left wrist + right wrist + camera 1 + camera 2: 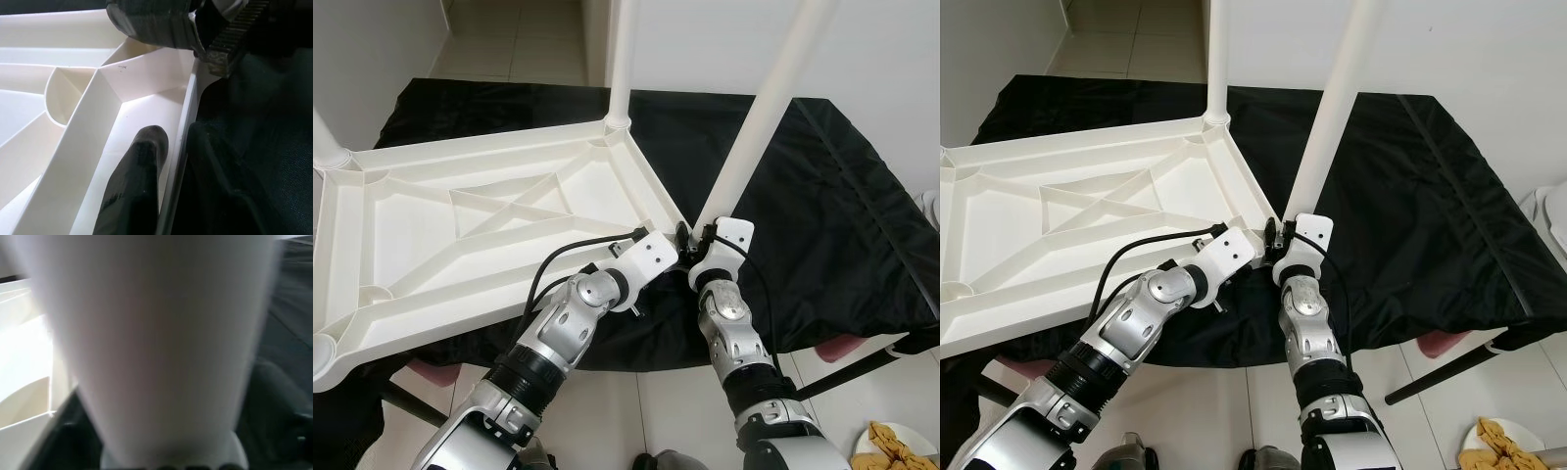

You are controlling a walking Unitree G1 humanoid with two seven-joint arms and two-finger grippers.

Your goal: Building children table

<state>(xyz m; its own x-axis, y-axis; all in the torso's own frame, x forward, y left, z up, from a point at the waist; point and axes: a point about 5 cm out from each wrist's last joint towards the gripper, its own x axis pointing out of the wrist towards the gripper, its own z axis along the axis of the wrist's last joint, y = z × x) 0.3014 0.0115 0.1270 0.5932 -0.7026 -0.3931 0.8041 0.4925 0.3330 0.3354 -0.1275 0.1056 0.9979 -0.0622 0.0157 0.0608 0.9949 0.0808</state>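
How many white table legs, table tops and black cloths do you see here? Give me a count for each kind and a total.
White table legs: 3 (far corner, left corner, one at the right gripper)
Upturned white table tops: 1
Black cloths: 1
Total: 5

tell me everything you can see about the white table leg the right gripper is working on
The white table leg is a long, smooth, round tube, plastic by its look, running out of the top of the head views. It leans, upper end tilted toward the robot's right, lower end at the near right corner of the upside-down white tabletop. The right gripper is at its base, with the left gripper alongside on the tabletop's rim. Whether the leg is seated in its socket cannot be told. Black cloth lies underneath.
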